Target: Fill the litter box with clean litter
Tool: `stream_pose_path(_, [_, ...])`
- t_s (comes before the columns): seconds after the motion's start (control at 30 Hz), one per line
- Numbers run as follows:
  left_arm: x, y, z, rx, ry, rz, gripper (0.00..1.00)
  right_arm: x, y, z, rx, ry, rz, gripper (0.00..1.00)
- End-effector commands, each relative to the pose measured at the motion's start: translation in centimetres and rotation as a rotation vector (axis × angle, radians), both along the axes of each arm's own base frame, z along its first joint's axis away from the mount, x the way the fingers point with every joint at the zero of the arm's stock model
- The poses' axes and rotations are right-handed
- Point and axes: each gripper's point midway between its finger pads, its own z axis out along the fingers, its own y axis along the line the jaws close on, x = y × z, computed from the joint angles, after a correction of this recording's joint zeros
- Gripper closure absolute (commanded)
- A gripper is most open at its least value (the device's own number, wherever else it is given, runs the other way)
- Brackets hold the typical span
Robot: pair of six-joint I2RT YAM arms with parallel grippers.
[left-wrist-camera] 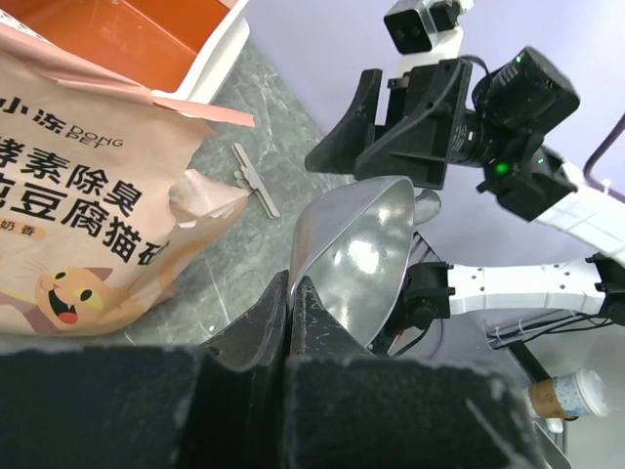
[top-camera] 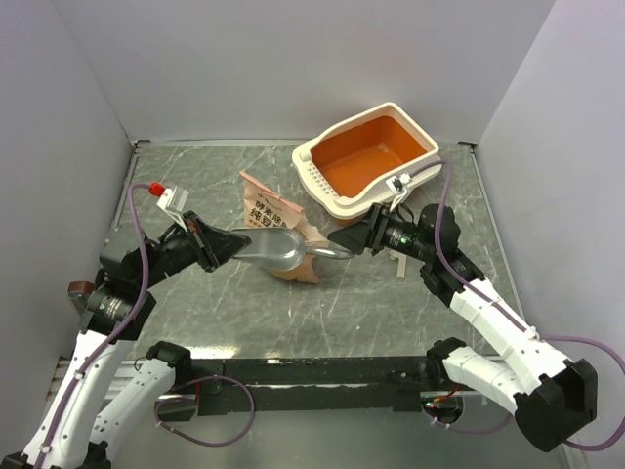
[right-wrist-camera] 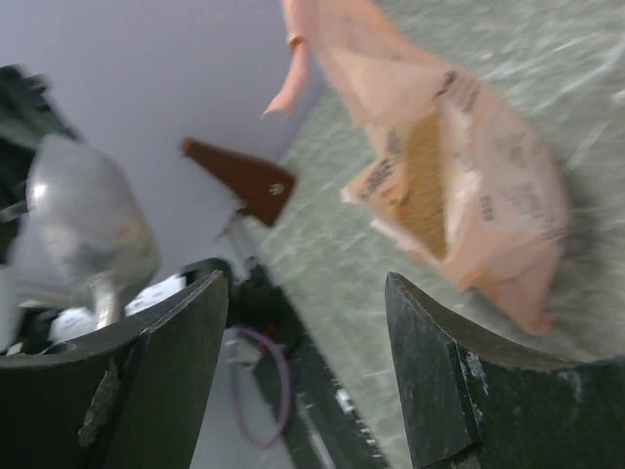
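The litter box (top-camera: 363, 154) stands at the back right, orange inside with a cream rim, and no granules show in it. Its corner shows in the left wrist view (left-wrist-camera: 137, 34). Clean litter is visible in the bag's torn opening. My left gripper (top-camera: 225, 244) is shut on the rim of the grey metal scoop (top-camera: 276, 250), held above the table in front of the pink-orange bag (top-camera: 276, 217). In the left wrist view the fingertips (left-wrist-camera: 290, 290) pinch the scoop (left-wrist-camera: 356, 249) and its bowl looks empty. My right gripper (top-camera: 342, 238) is open, just right of the scoop's handle (top-camera: 330, 252). In the right wrist view its jaws (right-wrist-camera: 308, 293) are empty.
The bag (left-wrist-camera: 88, 215) lies on the table with its torn top toward the box; it also shows in the right wrist view (right-wrist-camera: 459, 186). A thin grey strip (left-wrist-camera: 256, 179) lies on the table beside it. White walls close in the table on three sides.
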Motion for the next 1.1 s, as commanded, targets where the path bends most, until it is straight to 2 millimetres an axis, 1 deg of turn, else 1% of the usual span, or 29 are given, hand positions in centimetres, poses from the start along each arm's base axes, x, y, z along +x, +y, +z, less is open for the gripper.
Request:
stream_pose_path(0.0, [0.1, -0.3, 2.4, -0.067, -0.072, -0.010, 0.99, -3.6, 0.1, 6.4, 0.227, -0.172, 0.153, 0.27])
stream_pose_path(0.07, [0.1, -0.5, 2.3, -0.073, -0.072, -0.020, 0.99, -4.0, -0.2, 6.7, 0.247, -0.191, 0.153, 0.27])
stream_pose_path(0.17, [-0.1, -0.6, 2.4, -0.081, -0.076, -0.034, 0.99, -4.2, -0.9, 6.7, 0.260, -0.202, 0.127, 0.27])
stream_pose_path(0.23, [-0.2, -0.6, 2.5, -0.083, -0.082, -0.037, 0.99, -4.3, -0.9, 6.3, 0.261, -0.191, 0.130, 0.27])
stream_pose_path(0.4, [-0.2, -0.8, 2.8, -0.092, -0.083, -0.049, 0.99, -5.1, -0.6, 6.0, 0.290, -0.177, 0.186, 0.27])
stream_pose_path(0.47, [-0.2, -0.9, 2.9, -0.094, -0.082, -0.055, 0.99, -5.0, -0.5, 5.9, 0.293, -0.166, 0.194, 0.27])
stream_pose_path(0.63, [0.0, -0.9, 2.9, -0.102, -0.079, -0.054, 0.99, -5.3, -0.2, 6.6, 0.312, -0.175, 0.227, 0.28])
stream_pose_path(0.77, [0.1, -1.0, 2.8, -0.105, -0.076, -0.056, 0.99, -5.8, 0.3, 7.2, 0.302, -0.188, 0.257, 0.30])
stream_pose_path(0.9, [0.1, -1.0, 2.9, -0.111, -0.078, -0.056, 0.99, -6.2, 0.8, 7.3, 0.303, -0.183, 0.281, 0.33])
stream_pose_path(1.0, [0.1, -1.1, 2.9, -0.110, -0.078, -0.061, 0.99, -6.4, 1.1, 7.3, 0.304, -0.183, 0.293, 0.35])
stream_pose_path(1.07, [0.2, -1.1, 2.9, -0.112, -0.075, -0.062, 0.99, -6.6, 1.3, 7.5, 0.307, -0.191, 0.300, 0.39])
